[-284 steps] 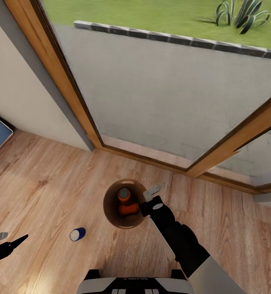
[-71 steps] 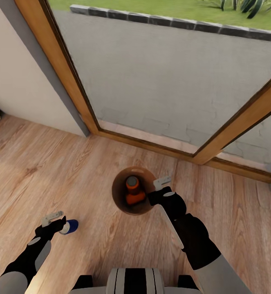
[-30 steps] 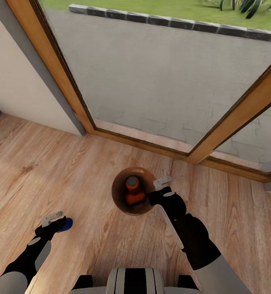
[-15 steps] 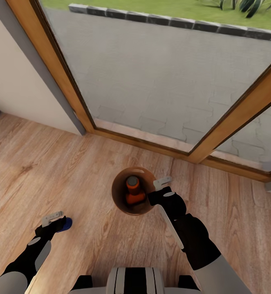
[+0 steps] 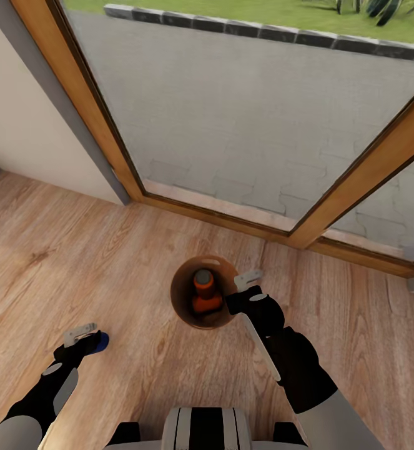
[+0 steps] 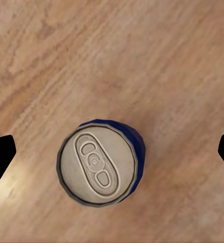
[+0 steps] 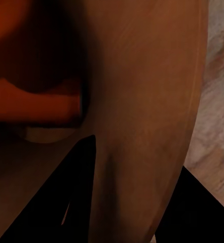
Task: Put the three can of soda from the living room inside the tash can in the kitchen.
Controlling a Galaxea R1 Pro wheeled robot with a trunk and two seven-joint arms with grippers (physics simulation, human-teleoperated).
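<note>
The tash can (image 5: 183,307), brown inside, stands on the wood floor by the glass door. Two orange cans of soda (image 5: 203,290) are in it, one upright and one lying; they also appear in the right wrist view (image 7: 31,98). My right gripper (image 5: 243,289) is shut on the bin's rim (image 7: 157,126), one finger inside the wall and one outside. The dark blue can (image 5: 100,340) sits on the floor to the left. My left gripper (image 5: 85,338) hangs open over it, and its silvery top (image 6: 98,168) lies between the wide-apart fingertips (image 6: 0,157).
A wood-framed glass door (image 5: 107,137) runs across the far side, with paving and grass beyond. A pale wall (image 5: 19,125) stands at the left. The light plank floor (image 5: 144,362) stretches around the bin. My base (image 5: 207,431) shows at the bottom edge.
Since the earliest frame my left arm has come in from the far left to the blue can. In the last second both arms and the cans have stayed put.
</note>
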